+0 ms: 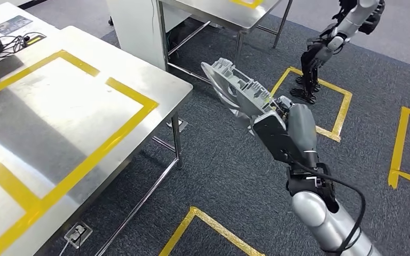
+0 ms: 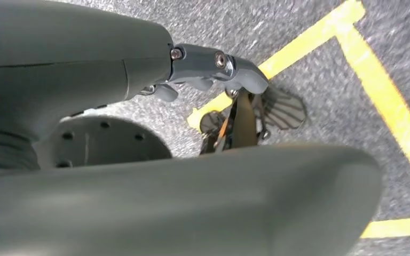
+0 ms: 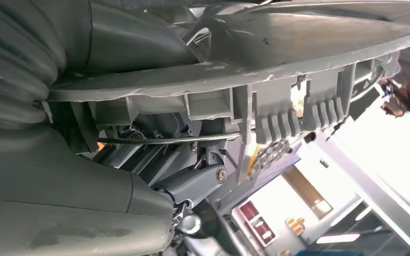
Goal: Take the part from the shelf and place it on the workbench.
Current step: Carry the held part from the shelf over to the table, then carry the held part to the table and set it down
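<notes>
One right hand [image 1: 277, 125], grey ribbed cover, fingers grasping one grey cast part [image 1: 235, 88], long, curved and ribbed, above dark carpet right of one steel surface [image 1: 155, 80] taped yellow. Left hand [image 2: 208, 66]: fingers curled, holding nothing. One further robot [image 1: 331, 40] far right.

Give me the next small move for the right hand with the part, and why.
Probably swing the right hand left toward the workbench. It holds the grey part over carpet, beside the bench's corner rather than above the steel top, so the part likely has to come over the taped area before it can be lowered.
</notes>
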`<state>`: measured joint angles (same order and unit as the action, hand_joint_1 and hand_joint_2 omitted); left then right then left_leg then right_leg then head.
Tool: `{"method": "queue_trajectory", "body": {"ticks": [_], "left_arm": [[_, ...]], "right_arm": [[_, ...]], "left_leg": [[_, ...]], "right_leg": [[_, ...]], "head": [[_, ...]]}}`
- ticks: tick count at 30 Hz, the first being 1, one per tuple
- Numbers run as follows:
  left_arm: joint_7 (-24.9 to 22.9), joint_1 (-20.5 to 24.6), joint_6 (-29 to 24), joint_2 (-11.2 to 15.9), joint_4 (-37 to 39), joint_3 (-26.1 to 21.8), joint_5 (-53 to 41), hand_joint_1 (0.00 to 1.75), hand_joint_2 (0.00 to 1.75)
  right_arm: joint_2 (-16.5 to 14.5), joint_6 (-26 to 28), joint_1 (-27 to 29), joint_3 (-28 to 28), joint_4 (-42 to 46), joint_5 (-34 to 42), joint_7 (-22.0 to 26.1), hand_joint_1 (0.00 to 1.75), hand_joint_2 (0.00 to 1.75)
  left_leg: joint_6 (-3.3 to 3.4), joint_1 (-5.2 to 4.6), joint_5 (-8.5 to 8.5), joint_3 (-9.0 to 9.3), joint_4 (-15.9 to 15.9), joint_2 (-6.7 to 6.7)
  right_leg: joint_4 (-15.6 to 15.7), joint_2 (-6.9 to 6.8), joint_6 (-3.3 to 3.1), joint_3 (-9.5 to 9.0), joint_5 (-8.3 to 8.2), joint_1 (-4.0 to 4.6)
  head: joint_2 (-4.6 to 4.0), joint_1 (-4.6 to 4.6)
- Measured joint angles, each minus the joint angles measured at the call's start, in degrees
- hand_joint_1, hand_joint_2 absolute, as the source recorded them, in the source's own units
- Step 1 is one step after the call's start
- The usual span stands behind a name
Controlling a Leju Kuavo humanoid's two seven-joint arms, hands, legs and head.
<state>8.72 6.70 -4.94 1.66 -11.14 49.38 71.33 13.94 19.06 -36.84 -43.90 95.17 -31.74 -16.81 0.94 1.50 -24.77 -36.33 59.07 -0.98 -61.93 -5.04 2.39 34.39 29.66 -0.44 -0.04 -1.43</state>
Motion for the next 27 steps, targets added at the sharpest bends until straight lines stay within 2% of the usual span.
{"method": "queue_trajectory", "body": {"ticks": [1, 2, 3, 4, 5, 6, 8, 9, 10, 11, 12, 13, 14, 15, 16, 17, 18, 19, 20, 21, 23, 24, 25, 27], "left_arm": [[0.21, 0.00, 0.46, 0.17, 0.01, 0.03, -0.01, 0.00, 0.00], [0.11, 0.05, 1.06, 0.45, 0.01, 0.07, 0.02, 0.00, 0.00], [-0.32, 0.10, 1.64, 0.84, 0.01, 0.11, 0.07, 0.00, 0.00], [-1.05, 0.15, 2.04, 1.23, 0.01, 0.15, 0.11, 0.00, 0.00], [-1.85, 0.18, 2.18, 1.61, 0.02, 0.22, 0.15, 0.00, 0.00], [-2.47, 0.19, 2.14, 1.90, 0.02, 0.28, 0.16, 0.00, 0.00], [-3.06, 0.18, 1.96, 2.32, 0.04, 0.38, 0.18, 0.00, 0.00], [-3.13, 0.16, 1.87, 2.46, 0.05, 0.39, 0.20, 0.00, 0.00], [-3.21, 0.12, 1.79, 2.56, 0.05, 0.42, 0.22, 0.00, 0.00], [-3.37, 0.07, 1.74, 2.61, 0.06, 0.46, 0.26, 0.00, 0.00], [-3.49, -0.05, 1.70, 2.63, 0.07, 0.52, 0.30, 0.00, 0.00], [-3.54, -0.17, 1.69, 2.64, 0.07, 0.59, 0.34, 0.00, 0.00], [-3.47, -0.28, 1.75, 2.66, 0.07, 0.65, 0.38, 0.00, 0.00], [-3.25, -0.32, 1.82, 2.69, 0.07, 0.69, 0.43, 0.00, 0.00], [-3.04, -0.25, 1.90, 2.70, 0.07, 0.72, 0.48, 0.00, 0.00], [-2.89, -0.15, 1.98, 2.74, 0.08, 0.76, 0.54, 0.00, 0.00], [-2.80, -0.05, 2.03, 2.78, 0.08, 0.80, 0.58, 0.00, 0.00], [-2.79, 0.00, 2.07, 2.83, 0.08, 0.84, 0.61, 0.00, 0.00], [-2.79, -0.05, 2.10, 2.89, 0.09, 0.87, 0.64, 0.00, 0.00], [-2.80, -0.12, 2.12, 2.98, 0.10, 0.91, 0.65, 0.00, 0.00], [-2.79, -0.09, 2.13, 3.12, 0.12, 0.96, 0.67, 0.00, 0.00], [-2.77, 0.05, 2.15, 3.15, 0.10, 0.97, 0.67, 0.00, 0.00], [-2.76, 0.17, 2.18, 3.15, 0.09, 0.98, 0.67, 0.00, 0.00], [-2.75, 0.25, 2.22, 3.15, 0.08, 0.99, 0.67, 0.00, 0.00]], "right_arm": [[-0.82, -0.18, -1.33, -0.74, -2.53, -0.56, 0.10, 1.75, 1.75], [-1.92, -0.65, -2.87, -1.66, -5.44, -1.28, 0.23, 1.75, 1.75], [-3.07, -1.40, -4.43, -2.55, -8.23, -2.08, 0.35, 1.75, 1.75], [-4.31, -2.32, -5.87, -3.47, -10.93, -2.96, 0.42, 1.75, 1.75], [-5.61, -3.18, -7.14, -4.35, -13.31, -3.73, 0.41, 1.75, 1.75], [-6.82, -3.79, -8.28, -5.17, -15.45, -4.33, 0.37, 1.75, 1.75], [-9.00, -4.33, -10.16, -6.55, -19.23, -4.90, 0.31, 1.75, 1.75], [-9.83, -4.45, -10.91, -7.07, -20.64, -5.07, 0.32, 1.75, 1.75], [-10.52, -4.67, -11.64, -7.55, -21.97, -5.20, 0.32, 1.75, 1.75], [-11.12, -5.05, -12.38, -8.04, -23.21, -5.39, 0.27, 1.75, 1.75], [-11.77, -5.57, -13.17, -8.46, -24.28, -5.61, 0.16, 1.75, 1.75], [-12.42, -6.19, -13.95, -8.80, -25.32, -5.80, -0.02, 1.75, 1.75], [-13.19, -6.80, -14.75, -9.15, -26.36, -5.99, -0.22, 1.75, 1.75], [-13.95, -7.36, -15.55, -9.53, -27.38, -6.14, -0.40, 1.75, 1.75], [-14.59, -7.81, -16.32, -9.98, -28.48, -6.28, -0.53, 1.75, 1.75], [-15.12, -8.10, -16.95, -10.46, -29.61, -6.42, -0.63, 1.75, 1.75], [-15.51, -8.25, -17.42, -10.88, -30.65, -6.57, -0.69, 1.75, 1.75], [-15.83, -8.28, -17.76, -11.23, -31.59, -6.71, -0.73, 1.75, 1.75], [-16.15, -8.28, -18.01, -11.52, -32.37, -6.82, -0.75, 1.75, 1.75], [-16.44, -8.28, -18.30, -11.78, -33.02, -6.90, -0.75, 1.75, 1.75], [-16.99, -8.29, -19.09, -12.11, -33.98, -6.96, -0.76, 1.75, 1.75], [-17.23, -8.29, -19.54, -12.23, -34.41, -6.97, -0.75, 1.75, 1.75], [-17.43, -8.30, -19.92, -12.35, -34.78, -6.96, -0.72, 1.75, 1.75], [-17.85, -8.30, -20.29, -12.72, -35.50, -6.95, -0.66, 1.75, 1.75]], "left_leg": [[0.11, 0.01, 0.08, -0.08, 0.02, -0.60], [0.22, -0.02, 0.17, -0.18, 0.04, -1.19], [0.32, -0.12, 0.26, -0.26, 0.06, -1.84], [0.36, -0.25, 0.31, -0.32, 0.08, -2.61], [0.39, -0.38, 0.36, -0.32, 0.08, -3.41], [0.37, -0.49, 0.42, -0.29, 0.09, -4.28], [0.21, -0.46, 0.66, -0.45, 0.03, -5.95], [-0.06, -0.21, 0.89, -0.66, -0.05, -6.81], [-0.41, 0.16, 1.16, -0.93, -0.17, -7.61], [-0.91, 0.50, 1.50, -1.15, -0.40, -8.46], [-1.44, 0.78, 1.84, -1.18, -0.82, -9.31], [-1.79, 0.71, 1.99, -1.41, -1.04, -8.94], [-2.04, 0.49, 1.60, -1.87, -0.57, -7.43], [-2.19, 0.22, 0.68, -2.77, 0.93, -5.26], [-2.24, 0.07, -0.78, -4.24, 3.77, -2.60], [-2.38, 0.09, -2.39, -5.81, 7.28, -0.80], [-2.55, 0.17, -3.55, -7.21, 10.44, 0.06], [-2.72, 0.25, -4.00, -7.90, 12.33, 0.56], [-2.88, 0.33, -3.55, -7.49, 12.12, 0.88], [-3.01, 0.40, -2.36, -5.84, 9.75, 1.36], [-3.01, 0.34, -0.38, -1.17, 2.57, 3.57], [-2.68, 0.23, 0.01, 0.49, 0.13, 4.35], [-2.26, 0.09, -0.05, 1.22, -0.95, 4.68], [-1.29, -0.07, 0.16, 1.13, -0.91, 3.47]], "right_leg": [[-3.31, 1.89, 0.19, 1.55, 1.78, -0.17], [-7.25, 3.11, 0.20, 3.34, 3.47, -0.24], [-10.55, 3.66, 0.11, 4.97, 4.38, -0.22], [-12.43, 4.02, -0.12, 6.01, 4.35, -0.17], [-12.08, 4.31, -0.50, 6.09, 3.21, -0.06], [-9.69, 4.80, -1.03, 5.25, 1.23, 0.08], [-2.74, 7.80, -2.32, 2.41, -2.52, 0.23], [-0.23, 9.28, -2.79, 1.25, -3.60, 0.32], [1.10, 10.42, -3.19, 0.56, -4.00, 0.43], [1.43, 10.60, -3.42, 0.14, -4.08, 0.57], [2.19, 9.98, -3.67, -0.19, -4.28, 0.77], [3.46, 9.07, -3.81, -0.86, -4.45, 0.74], [4.98, 8.22, -3.98, -1.59, -4.75, 0.67], [6.41, 7.28, -4.10, -2.24, -5.02, 0.55], [7.32, 6.40, -4.08, -2.63, -5.20, 0.49], [7.56, 5.69, -4.16, -2.67, -5.30, 0.53], [7.52, 4.82, -4.12, -2.63, -5.28, 0.55], [7.42, 4.00, -4.03, -2.58, -5.24, 0.59], [7.26, 3.25, -3.92, -2.50, -5.17, 0.57], [6.95, 2.63, -3.74, -2.37, -5.06, 0.52], [5.91, 1.65, -3.02, -2.01, -4.59, 0.62], [5.33, 1.26, -2.58, -1.83, -4.27, 0.72], [4.89, 0.85, -2.14, -1.72, -4.01, 0.85], [4.57, -0.20, -1.48, -1.72, -3.83, 0.85]], "head": [[0.00, -0.45], [0.00, -0.90], [0.00, -1.28], [0.00, -1.52], [0.00, -1.68], [0.00, -1.81], [0.00, -1.73], [0.00, -1.56], [0.00, -1.47], [0.00, -1.47], [0.00, -1.72], [0.00, -1.97], [0.00, -1.87], [0.00, -1.58], [0.00, -1.12], [0.00, -0.59], [0.00, -0.34], [0.00, -0.14], [0.00, 0.04], [0.00, 0.22], [0.00, 0.65], [0.00, 0.76], [0.00, 0.77], [0.00, 0.61]]}}
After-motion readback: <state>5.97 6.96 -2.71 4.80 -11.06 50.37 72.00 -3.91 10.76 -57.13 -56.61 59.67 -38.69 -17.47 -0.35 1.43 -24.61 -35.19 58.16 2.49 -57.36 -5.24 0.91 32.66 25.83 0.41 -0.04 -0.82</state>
